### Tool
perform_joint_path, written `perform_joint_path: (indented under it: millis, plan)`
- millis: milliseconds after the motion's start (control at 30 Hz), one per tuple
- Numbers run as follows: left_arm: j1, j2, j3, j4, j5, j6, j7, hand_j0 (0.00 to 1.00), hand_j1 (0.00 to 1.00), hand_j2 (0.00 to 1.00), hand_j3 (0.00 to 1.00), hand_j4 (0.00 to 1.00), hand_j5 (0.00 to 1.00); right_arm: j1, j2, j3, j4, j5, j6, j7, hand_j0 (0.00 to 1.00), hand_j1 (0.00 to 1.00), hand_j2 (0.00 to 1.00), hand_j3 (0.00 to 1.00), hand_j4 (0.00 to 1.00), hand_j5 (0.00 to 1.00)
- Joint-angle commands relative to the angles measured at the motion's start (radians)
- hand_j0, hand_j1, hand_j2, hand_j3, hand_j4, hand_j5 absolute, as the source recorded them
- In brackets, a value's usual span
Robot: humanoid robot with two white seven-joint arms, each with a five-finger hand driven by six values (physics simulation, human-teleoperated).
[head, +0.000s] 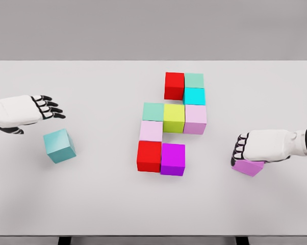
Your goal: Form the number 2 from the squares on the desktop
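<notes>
You are looking down on a white desk [92, 204] from the robot's head. Nearest you, in the middle, a red cube [149, 156] and a purple cube [173, 159] sit side by side, touching. To the right, level with them, your right robot hand [248, 150] has its fingers curled down over a violet cube [248, 167], which is tilted and mostly hidden beneath the palm; it appears to be grasped. To the left, a teal cube [59, 145] stands alone, turned at an angle, well apart from the group.

Just behind the red cube is a pale pink cube [151, 130], then a mint green cube [153, 112]. Beside that, a yellow-green cube [174, 118] and a light pink cube [195, 119] complete the middle row. Your left robot hand [41, 108] hovers behind the teal cube, fingers extended and relaxed, gripping nothing.

Farther back, a cyan cube [194, 96] sits behind the light pink one. At the far end, a second red cube [174, 85] and a second mint green cube [194, 80] touch each other.
</notes>
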Motion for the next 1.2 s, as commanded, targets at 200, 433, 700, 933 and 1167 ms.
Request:
perform_joint_path:
  millis: [200, 433, 700, 933, 1167]
  plan:
    - [0.002, 0.0, -0.002, -0.073, 0.0, 0.0, 0.0, 1.0, 1.0, 1.0, 1.0, 1.0, 1.0, -0.012, 0.039, -0.01, -0.003, -0.066, 0.002, -0.007, 0.58, 0.58, 0.58, 0.58, 0.58, 0.58]
    - [0.008, 0.011, -0.006, -0.109, 0.006, 0.0, 0.0, 1.0, 1.0, 1.0, 1.0, 1.0, 1.0, -0.025, 0.105, -0.008, -0.003, -0.104, 0.002, -0.007, 0.58, 0.58, 0.58, 0.58, 0.58, 0.58]
    - [0.023, 0.021, -0.019, -0.115, 0.007, 0.0, 0.0, 1.0, 1.0, 1.0, 1.0, 1.0, 1.0, -0.026, 0.14, -0.008, -0.003, -0.102, 0.002, -0.001, 0.58, 0.58, 0.58, 0.58, 0.58, 0.58]
    - [0.044, 0.018, -0.019, -0.138, 0.009, 0.0, 0.0, 1.0, 1.0, 1.0, 1.0, 1.0, 1.0, -0.025, 0.146, 0.006, -0.003, -0.108, 0.002, -0.006, 0.59, 0.59, 0.59, 0.59, 0.59, 0.59]
    - [0.058, 0.014, -0.019, -0.142, 0.007, 0.0, 0.0, 1.0, 1.0, 1.0, 1.0, 1.0, 1.0, -0.021, 0.145, 0.022, -0.003, -0.108, 0.002, -0.007, 0.74, 0.74, 0.74, 0.74, 0.74, 0.74]
